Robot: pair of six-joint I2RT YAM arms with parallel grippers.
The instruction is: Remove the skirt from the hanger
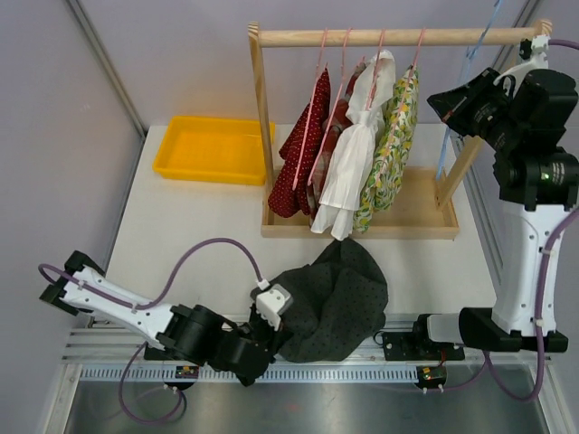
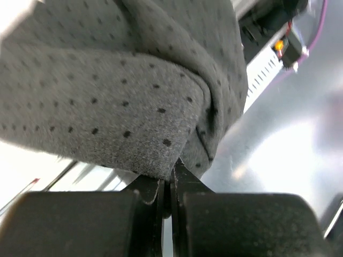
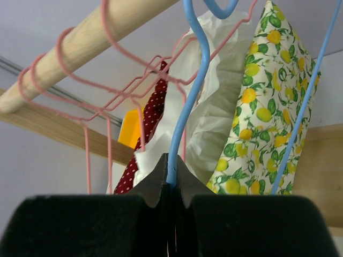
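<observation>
The dark grey dotted skirt (image 1: 335, 298) lies bunched on the table's near edge, off any hanger. My left gripper (image 1: 271, 336) is low at its left side and shut on a fold of it; in the left wrist view the skirt (image 2: 107, 107) fills the frame above the closed gripper (image 2: 171, 176). My right gripper (image 1: 440, 98) is raised at the rack's right end and shut on the thin blue hanger (image 1: 443, 154). In the right wrist view the blue hanger (image 3: 185, 107) rises from between the closed gripper's (image 3: 171, 179) tips, bare of clothing.
A wooden rack (image 1: 389, 37) holds pink hangers with a red dotted garment (image 1: 298, 154), a white one (image 1: 353, 154) and a lemon-print one (image 1: 393, 145). A yellow tray (image 1: 213, 149) sits at the back left. Metal rails run along the near edge.
</observation>
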